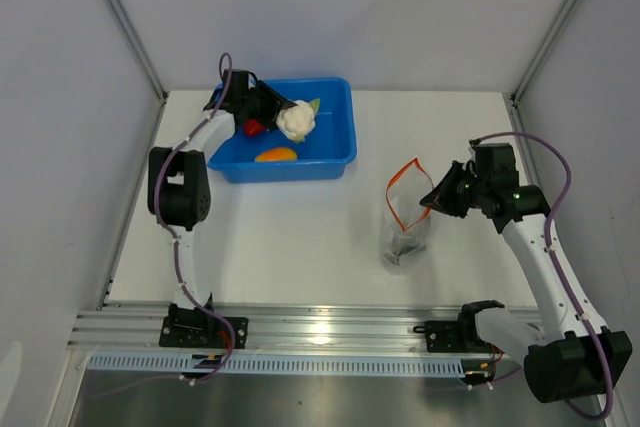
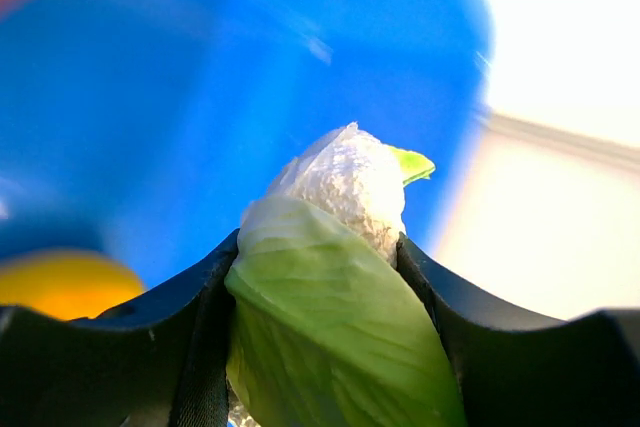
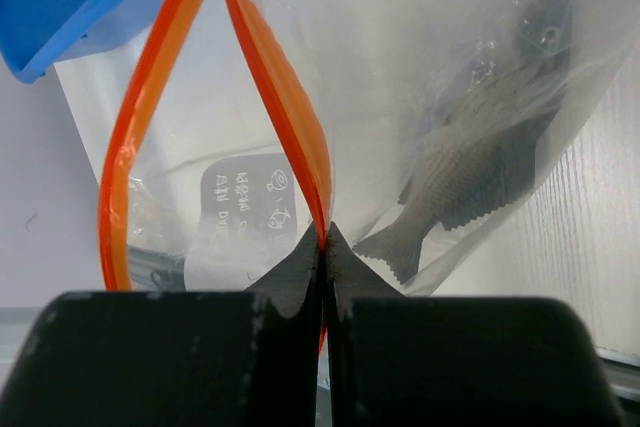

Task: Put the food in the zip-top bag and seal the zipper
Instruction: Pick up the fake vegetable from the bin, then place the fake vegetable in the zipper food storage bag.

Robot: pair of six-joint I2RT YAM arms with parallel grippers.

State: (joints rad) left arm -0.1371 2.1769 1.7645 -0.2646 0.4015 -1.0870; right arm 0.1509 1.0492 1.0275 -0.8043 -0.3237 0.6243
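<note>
My left gripper is shut on the white cauliflower with green leaves and holds it over the blue tub; the left wrist view shows it wedged between my fingers. A red pepper and an orange piece lie in the tub. My right gripper is shut on the red-orange zipper of the clear zip-top bag, holding its mouth open. The dark grey fish lies inside the bag.
The blue tub stands at the back left of the white table. The bag stands right of centre. An aluminium rail runs along the near edge. Grey walls close in the left, back and right sides.
</note>
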